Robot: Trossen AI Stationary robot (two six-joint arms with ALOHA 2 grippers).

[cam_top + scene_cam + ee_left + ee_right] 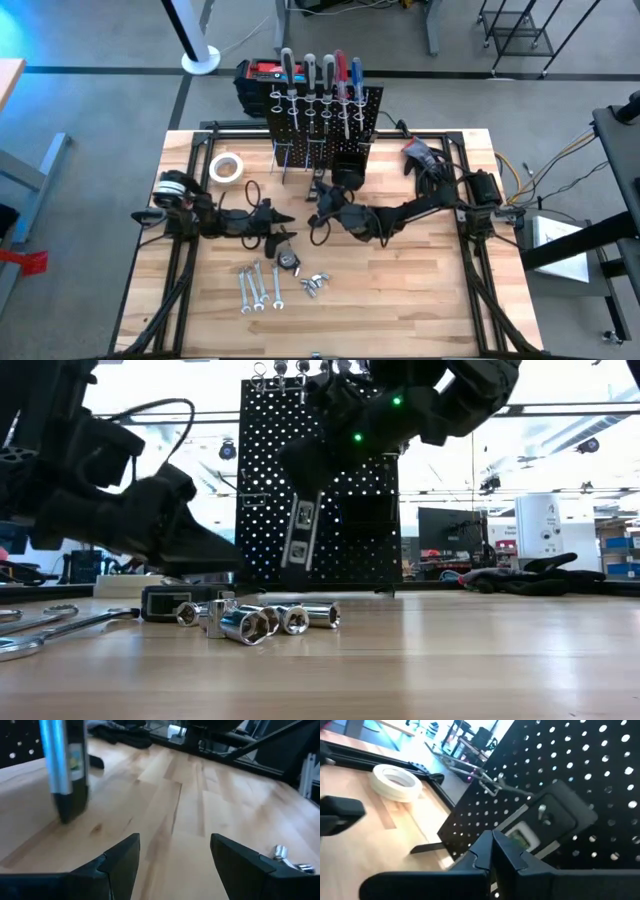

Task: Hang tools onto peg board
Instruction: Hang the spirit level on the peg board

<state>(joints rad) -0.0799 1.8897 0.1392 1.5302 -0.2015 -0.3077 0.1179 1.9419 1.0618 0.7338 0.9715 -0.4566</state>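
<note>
The black peg board point(325, 125) stands upright at the table's far middle, with several screwdrivers point(318, 80) hanging in its top ring holders. My right gripper point(492, 852) is just in front of the board and is shut on a long black-and-silver tool point(300, 535). The tool also shows in the left wrist view point(65, 770). My left gripper point(172, 855) is open and empty, low over the table to the left of the tool. Silver wrenches point(258, 285), a small tape measure point(288, 260) and metal sockets point(265, 620) lie on the table. My right gripper pinches the tool's upper end point(512, 837) between its two shut fingers, coming in nearly level and slanting toward the peg board. The tool hangs below the fingers, nearly upright, close in front of the board. Its lower end point(293, 565) is near the table top.
A white tape roll point(228, 167) lies left of the board and black gloves point(425, 155) lie to its right. A black-and-red case point(258, 80) stands behind the board. Bare wood point(400, 290) lies at the near right.
</note>
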